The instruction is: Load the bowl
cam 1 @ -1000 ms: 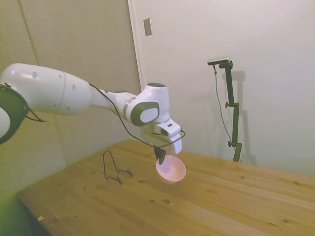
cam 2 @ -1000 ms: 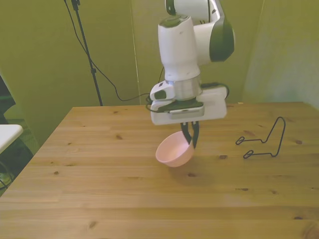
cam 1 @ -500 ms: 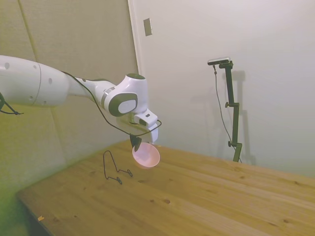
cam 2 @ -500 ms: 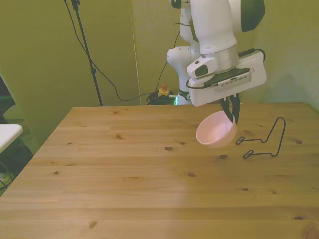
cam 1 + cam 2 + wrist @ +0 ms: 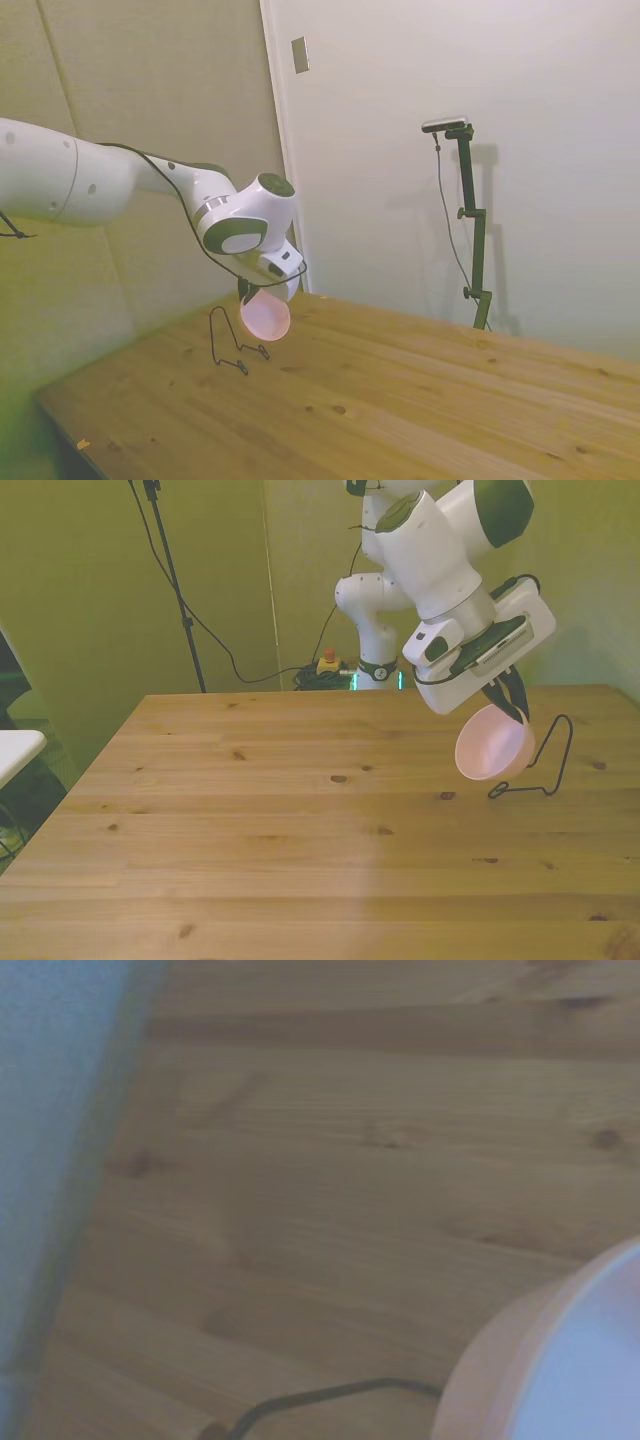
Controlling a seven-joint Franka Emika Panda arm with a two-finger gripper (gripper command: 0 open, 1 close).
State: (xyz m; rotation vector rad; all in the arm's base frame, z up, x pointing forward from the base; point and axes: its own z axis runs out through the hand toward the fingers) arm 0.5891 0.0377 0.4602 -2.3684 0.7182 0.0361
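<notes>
Your gripper has carried the bowl across the table, fingers still pinching its rim, right up to the wire rack, so loading looks close

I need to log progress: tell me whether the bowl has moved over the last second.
Yes. Held in the gripper, the bowl has travelled toward the front view's right, from mid-table to just beside the wire rack, and now hangs tilted above the table.

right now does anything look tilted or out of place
Only the pink bowl is askew: the pincer grips it by the rim in the air, tipped on edge, its opening toward the front camera, just beside the wire rack. Nothing looks spilled or damaged on the wooden table.
</notes>
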